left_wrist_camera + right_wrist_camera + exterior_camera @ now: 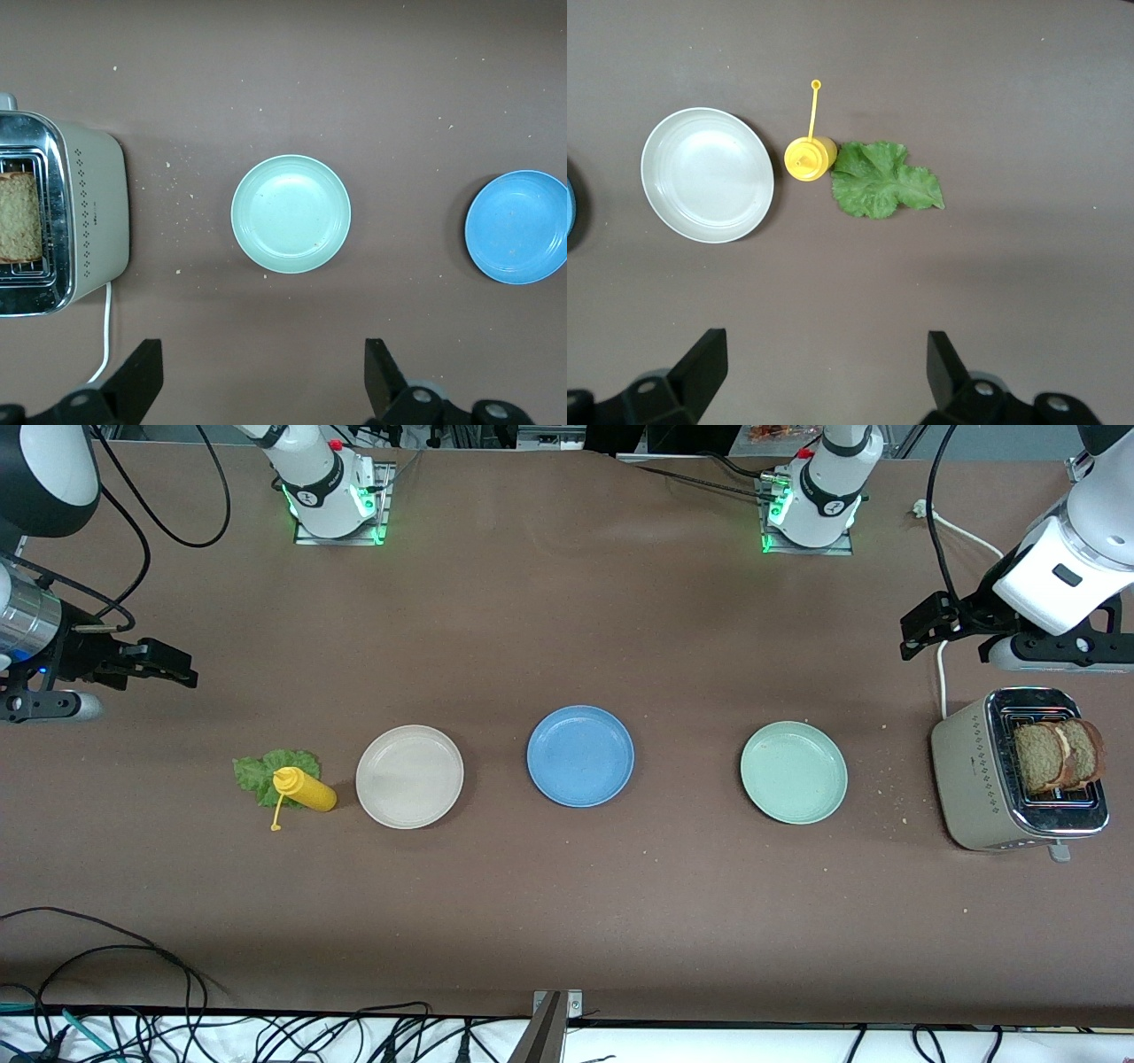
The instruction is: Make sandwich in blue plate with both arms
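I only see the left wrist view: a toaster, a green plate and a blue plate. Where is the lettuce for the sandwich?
Observer: The lettuce leaf lies flat on the table toward the right arm's end, beside a yellow bottle that stands next to a cream plate.
Operator: I see just one piece of bread. Is there more?
Observer: Yes, two bread slices stand side by side in the toaster.
Operator: Is the other arm holding anything?
Observer: No, the right hand is open and empty, up over bare table near the lettuce leaf.
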